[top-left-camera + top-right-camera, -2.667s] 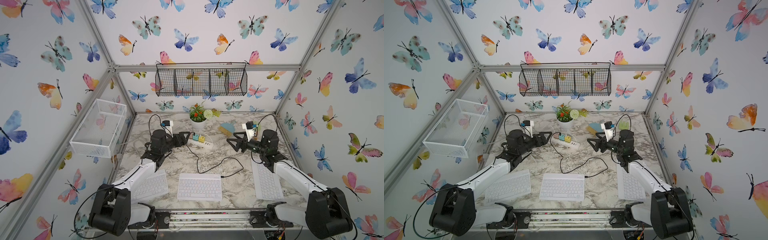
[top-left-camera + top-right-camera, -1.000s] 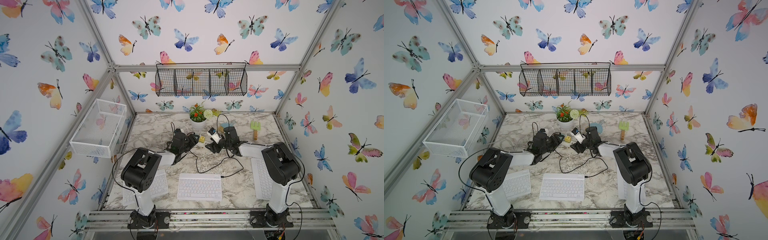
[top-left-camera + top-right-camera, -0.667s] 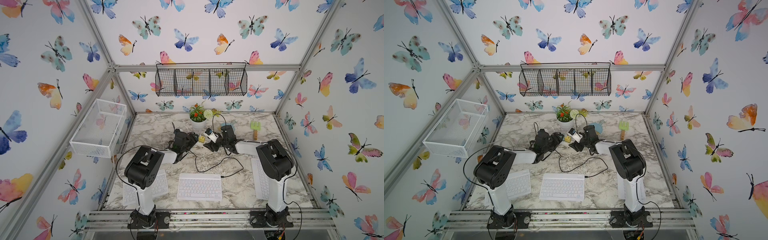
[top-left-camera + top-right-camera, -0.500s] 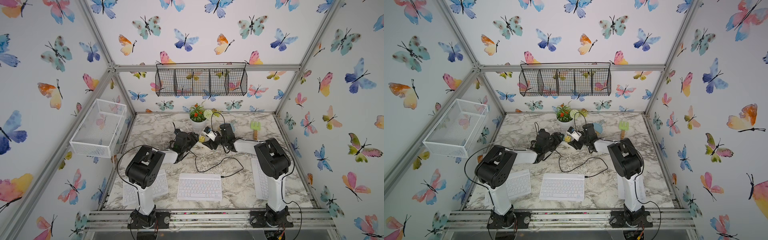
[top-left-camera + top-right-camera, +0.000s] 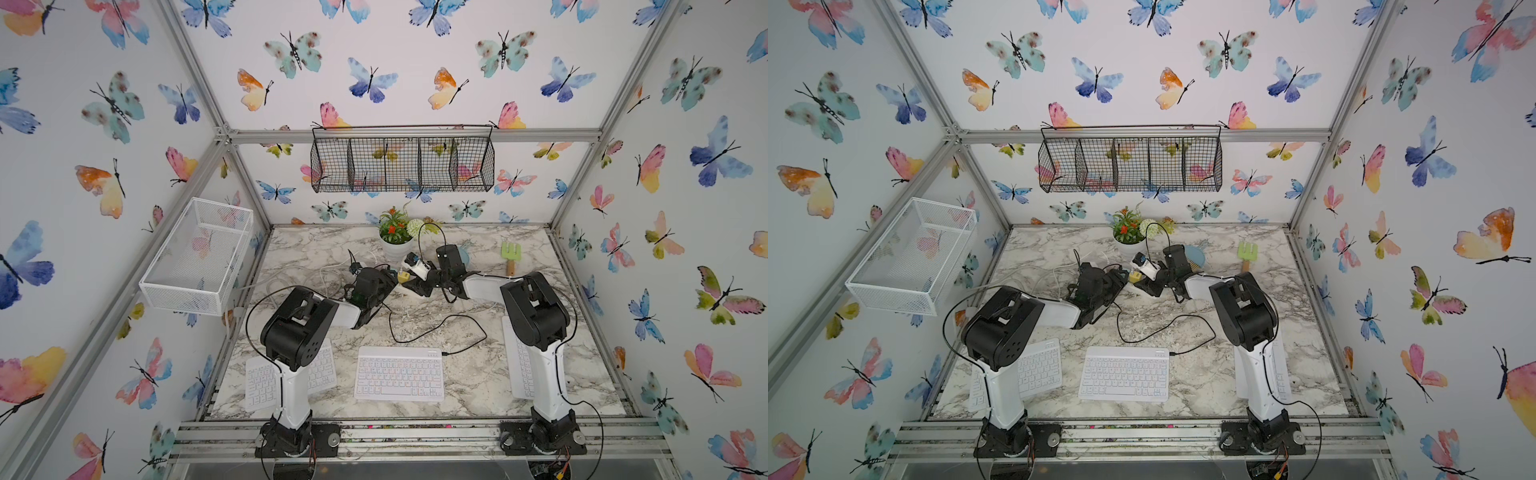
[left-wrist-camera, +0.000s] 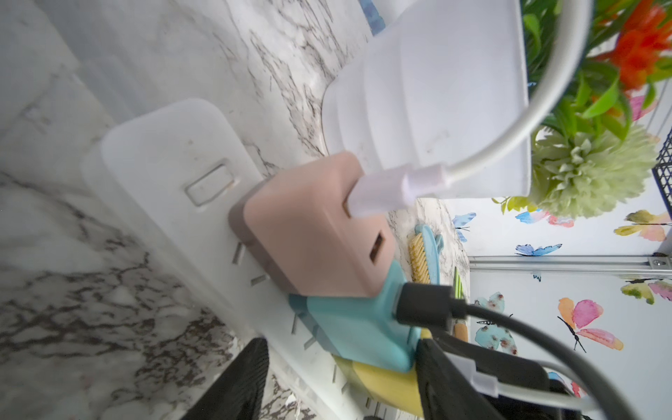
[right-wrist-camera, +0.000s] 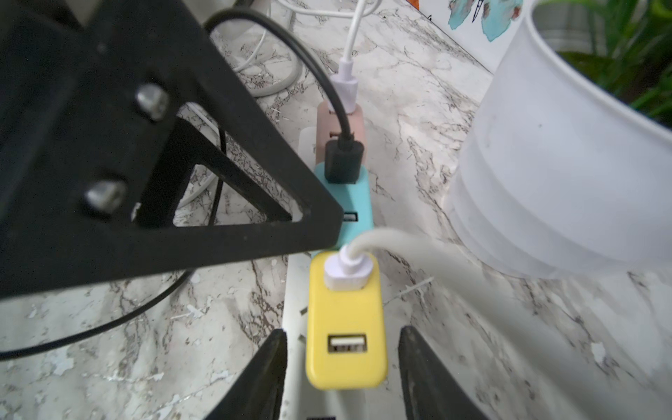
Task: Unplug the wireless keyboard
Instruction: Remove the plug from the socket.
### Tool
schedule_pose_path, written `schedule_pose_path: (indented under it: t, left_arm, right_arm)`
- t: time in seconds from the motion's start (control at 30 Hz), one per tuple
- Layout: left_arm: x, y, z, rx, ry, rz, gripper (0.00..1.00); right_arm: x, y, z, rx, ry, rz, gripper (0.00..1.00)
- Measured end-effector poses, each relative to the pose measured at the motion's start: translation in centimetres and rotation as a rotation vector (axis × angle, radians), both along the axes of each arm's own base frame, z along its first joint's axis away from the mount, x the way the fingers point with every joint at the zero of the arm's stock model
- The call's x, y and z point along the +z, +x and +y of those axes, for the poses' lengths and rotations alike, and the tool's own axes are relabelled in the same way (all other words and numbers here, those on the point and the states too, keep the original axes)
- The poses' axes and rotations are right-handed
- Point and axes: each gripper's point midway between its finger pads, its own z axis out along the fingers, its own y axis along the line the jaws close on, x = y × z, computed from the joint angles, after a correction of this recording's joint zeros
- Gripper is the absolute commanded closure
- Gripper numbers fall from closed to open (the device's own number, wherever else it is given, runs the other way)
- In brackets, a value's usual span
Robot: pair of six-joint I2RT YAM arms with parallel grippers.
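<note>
Wireless keyboard [image 5: 399, 374] lies front centre. Its black plug [image 7: 343, 160] stands in the teal adapter [image 7: 360, 203], beyond the right gripper [image 7: 342, 332], whose jaws are released astride the yellow adapter [image 7: 345, 302]. The left gripper [image 6: 342, 349] is nearer; its jaws are open.

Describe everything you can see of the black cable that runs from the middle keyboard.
The black cable is thin, smooth and slack, lying in loose curves on the marble table. One small end enters the wireless keyboard at its far right corner; the other, a chunky black plug, sits in the teal adapter on the white power strip.
</note>
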Motion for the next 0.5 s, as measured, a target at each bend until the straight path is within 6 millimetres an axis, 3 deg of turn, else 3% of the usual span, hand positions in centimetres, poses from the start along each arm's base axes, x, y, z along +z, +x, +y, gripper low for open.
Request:
schedule_pose_path:
  t: [0.5]
  left_arm:
    - [-0.13, 0.13, 0.10, 0.016, -0.001, 0.020, 0.39]
  right_arm:
    - [-0.68, 0.12, 0.37, 0.020, -0.023, 0.052, 0.75]
